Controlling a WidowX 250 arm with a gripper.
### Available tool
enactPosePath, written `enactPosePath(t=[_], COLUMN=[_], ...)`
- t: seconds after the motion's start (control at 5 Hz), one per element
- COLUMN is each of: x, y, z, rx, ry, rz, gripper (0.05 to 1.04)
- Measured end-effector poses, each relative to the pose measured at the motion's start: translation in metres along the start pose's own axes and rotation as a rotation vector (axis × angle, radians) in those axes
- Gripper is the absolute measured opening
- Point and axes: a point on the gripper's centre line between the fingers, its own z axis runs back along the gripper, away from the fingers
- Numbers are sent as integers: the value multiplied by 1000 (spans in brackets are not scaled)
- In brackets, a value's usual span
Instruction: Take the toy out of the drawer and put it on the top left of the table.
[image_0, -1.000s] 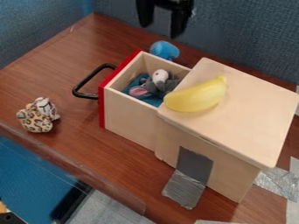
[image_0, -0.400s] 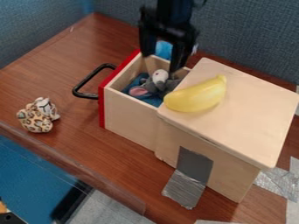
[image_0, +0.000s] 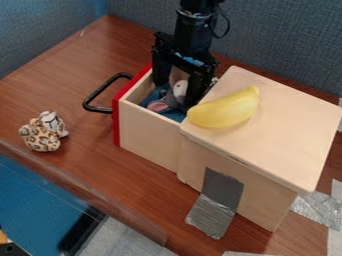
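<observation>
The gripper (image_0: 176, 93) was positioned at the open drawer (image_0: 148, 125), fingers set wide apart around the grey toy (image_0: 174, 100), not clamped on it

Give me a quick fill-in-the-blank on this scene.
A yellow ____ lies on the wooden box.
The front edge of the drawer is coloured ____.
The spotted toy rests outside the drawer, on the ____.
The claw is over the drawer; the drawer's handle is coloured ____.

Missing words: banana; red; table; black.
</observation>
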Motion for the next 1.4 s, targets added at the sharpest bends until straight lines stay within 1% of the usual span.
enactPosePath(t=[0.2, 0.4, 0.6, 0.8, 1.0, 1.2, 1.4], x=[1, 1, 6, 16, 30, 34, 42], y=[0, -2, -5, 6, 31, 80, 126], z=[-1, -1, 9, 41, 82, 107, 87], rx=[-3, -15, -47, -76, -81, -45, -10], ry=[-2, -6, -22, -91, -187, -225, -205], rz=[4, 1, -8, 26, 113, 255, 386], gripper=[699, 402, 236, 163, 126, 111, 109])
